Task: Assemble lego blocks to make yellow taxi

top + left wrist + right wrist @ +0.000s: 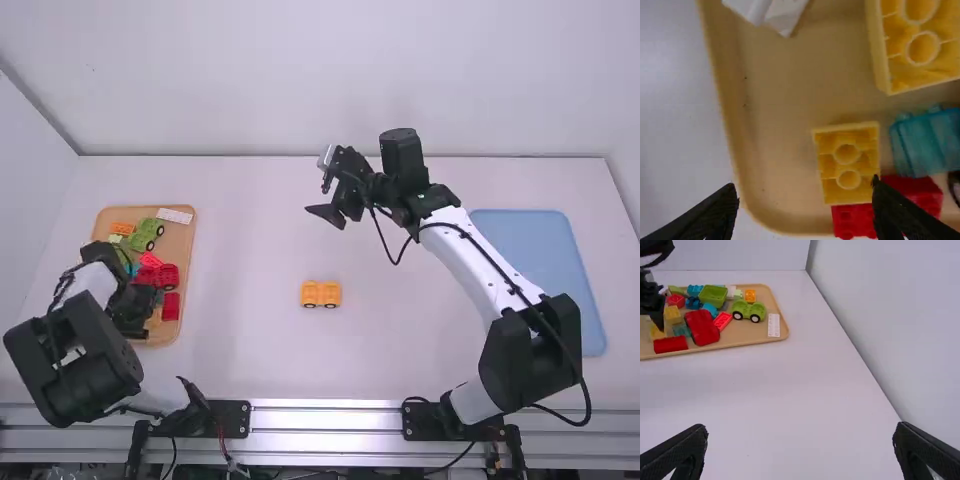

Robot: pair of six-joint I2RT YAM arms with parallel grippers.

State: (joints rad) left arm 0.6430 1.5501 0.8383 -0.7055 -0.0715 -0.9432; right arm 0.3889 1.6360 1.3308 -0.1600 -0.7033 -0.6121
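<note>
On the mid-table stands a yellow car base with dark wheels (321, 295). My left gripper (133, 318) is over the near part of the wooden tray (184, 235). In the left wrist view my left gripper (802, 212) is open, above a small yellow block (849, 165) showing its hollow underside; a larger yellow block (920, 47) lies hollow side up nearby. My right gripper (325, 200) hangs over the far middle of the table, beyond the car base. Seen in the right wrist view, my right gripper (800, 447) is open and holds nothing.
Red blocks (855, 220) and a translucent teal block (925, 142) crowd the small yellow one. The tray also carries a green car (749, 311), a red car body (702, 327) and a white plate (773, 325). A blue tray (540, 270) lies at the right.
</note>
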